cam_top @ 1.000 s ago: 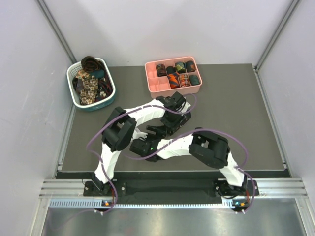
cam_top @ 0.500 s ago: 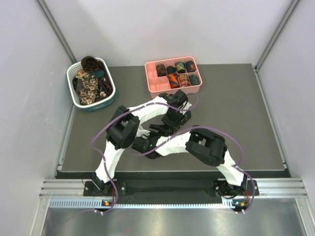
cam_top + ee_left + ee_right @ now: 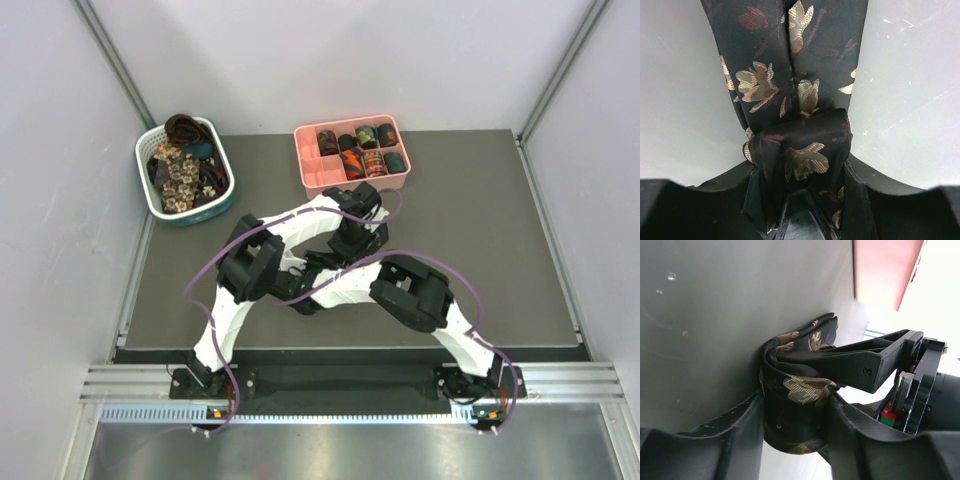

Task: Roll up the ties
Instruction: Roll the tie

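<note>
While my left fingers (image 3: 715, 200) pinch the tie (image 3: 800, 150) at its coil, low in the wrist frame, the unrolled length runs straight up-frame along the table (image 3: 910, 100). My right fingers (image 3: 715, 440) clasp that coil from the side.

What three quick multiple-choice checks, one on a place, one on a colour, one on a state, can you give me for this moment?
1. The white-and-teal slotted plastic basket stands at which part of the grey table? A far left corner; B near right corner; C centre.
2. The dark fabric necktie in the left wrist view carries which print? A blue stripes; B beige flowers; C white dots.
3. The left pincer is: A open and empty; B shut with nothing between; C shut on the necktie.
Answers: 1 A, the top view shows it far left; 2 B, beige blossoms on black cloth; 3 C, folded fabric is squeezed in it.
</note>
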Motion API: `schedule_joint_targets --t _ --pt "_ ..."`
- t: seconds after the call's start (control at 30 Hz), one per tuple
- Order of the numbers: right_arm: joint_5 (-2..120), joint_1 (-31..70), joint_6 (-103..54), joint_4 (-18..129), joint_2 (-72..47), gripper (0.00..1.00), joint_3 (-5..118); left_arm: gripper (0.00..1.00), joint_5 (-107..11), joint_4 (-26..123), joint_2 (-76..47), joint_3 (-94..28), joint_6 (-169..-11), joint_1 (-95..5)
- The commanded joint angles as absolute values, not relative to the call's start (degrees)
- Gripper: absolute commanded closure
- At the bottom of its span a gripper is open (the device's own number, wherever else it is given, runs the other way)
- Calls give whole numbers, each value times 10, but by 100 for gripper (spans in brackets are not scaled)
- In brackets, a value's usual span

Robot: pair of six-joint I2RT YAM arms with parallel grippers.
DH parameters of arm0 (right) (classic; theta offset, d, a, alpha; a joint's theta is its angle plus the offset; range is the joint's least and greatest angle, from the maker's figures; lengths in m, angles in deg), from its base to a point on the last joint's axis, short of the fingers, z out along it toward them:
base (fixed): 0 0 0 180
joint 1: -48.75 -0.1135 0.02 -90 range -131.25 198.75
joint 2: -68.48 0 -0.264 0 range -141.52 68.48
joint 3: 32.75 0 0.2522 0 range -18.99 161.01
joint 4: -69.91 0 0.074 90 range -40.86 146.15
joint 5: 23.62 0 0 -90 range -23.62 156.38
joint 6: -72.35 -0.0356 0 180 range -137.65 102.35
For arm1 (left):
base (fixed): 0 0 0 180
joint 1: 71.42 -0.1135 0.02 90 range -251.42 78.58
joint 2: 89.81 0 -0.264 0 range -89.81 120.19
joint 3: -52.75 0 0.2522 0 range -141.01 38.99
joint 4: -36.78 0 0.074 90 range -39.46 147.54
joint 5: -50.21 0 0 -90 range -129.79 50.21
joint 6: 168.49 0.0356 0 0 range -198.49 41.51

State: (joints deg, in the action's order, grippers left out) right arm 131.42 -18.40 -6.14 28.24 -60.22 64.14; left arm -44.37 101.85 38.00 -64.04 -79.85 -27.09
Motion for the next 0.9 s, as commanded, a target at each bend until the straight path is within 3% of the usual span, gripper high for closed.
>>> schedule_joint_targets --t 0.0,0.17,0.37,0.47,0.67,0.73,0.77,0.87 --pt "1238 -131 -96 252 -643 58 636 67 -495 1183 420 -608 -803 -259" --pt "1240 -132 -115 252 -639 68 626 66 -495 1175 421 -612 -799 -259" --pt "1246 -141 -130 248 -627 72 623 65 -496 1172 426 -618 -790 -250" --pt "1234 -145 -139 247 -622 76 623 51 -495 1168 426 -621 -790 -248" --pt "1197 -149 -141 260 -597 81 606 47 -495 1147 418 -647 -775 -248" --pt "1195 -152 -139 271 -585 81 599 40 -490 1143 414 -666 -773 -248" --pt "1190 -154 -138 272 -583 81 596 15 -488 1132 412 -670 -772 -248" --pt "1187 -158 -136 272 -571 81 593 11 -493 1111 399 -691 -766 -250"
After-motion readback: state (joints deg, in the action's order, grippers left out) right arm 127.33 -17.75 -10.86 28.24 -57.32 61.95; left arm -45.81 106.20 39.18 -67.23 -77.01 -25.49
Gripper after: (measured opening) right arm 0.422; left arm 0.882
